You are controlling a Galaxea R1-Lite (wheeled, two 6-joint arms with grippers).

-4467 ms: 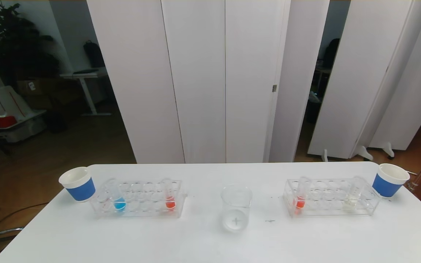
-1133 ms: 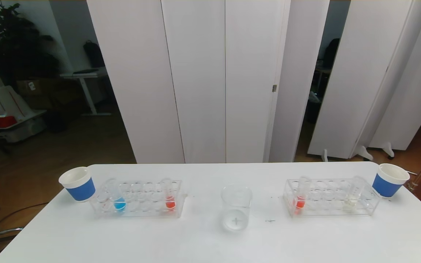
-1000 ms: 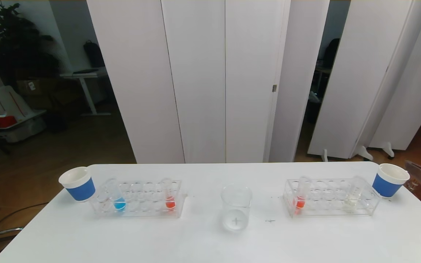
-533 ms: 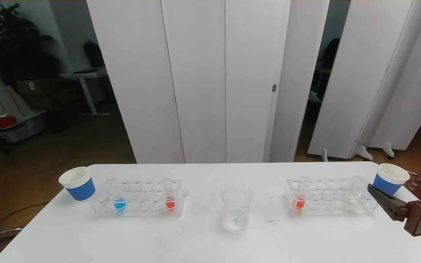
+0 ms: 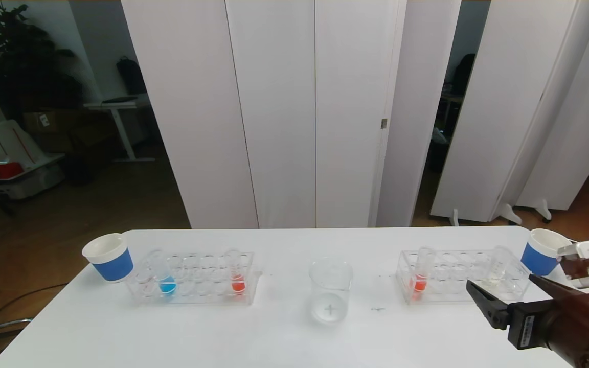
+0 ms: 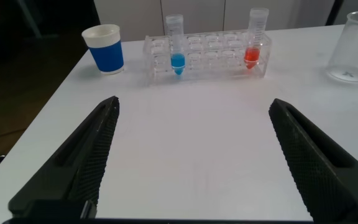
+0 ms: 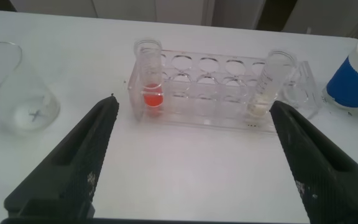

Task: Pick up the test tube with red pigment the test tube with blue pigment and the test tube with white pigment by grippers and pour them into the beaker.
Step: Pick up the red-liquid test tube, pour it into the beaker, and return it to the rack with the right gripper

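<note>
We see the white bench (image 5: 284,337) with the beaker (image 5: 330,290) at its centre, still empty. A clear rack (image 5: 195,278) on the left holds the test tube with blue pigment (image 5: 164,276) and a red tube (image 5: 236,276); the right rack (image 5: 458,281) holds another red tube (image 5: 421,276) and the test tube with white pigment (image 5: 496,268). The right tool (image 5: 509,294) hovers near that rack, wide open and empty. The left tool (image 6: 191,162), equally open and empty, shows only in its wrist view. We judge the tubes light, slick and fragile, best pinched below the rim.

Blue tube (image 5: 164,276), red tube (image 5: 236,273), white tube (image 5: 496,268) upright; beaker (image 5: 330,290) between.
</note>
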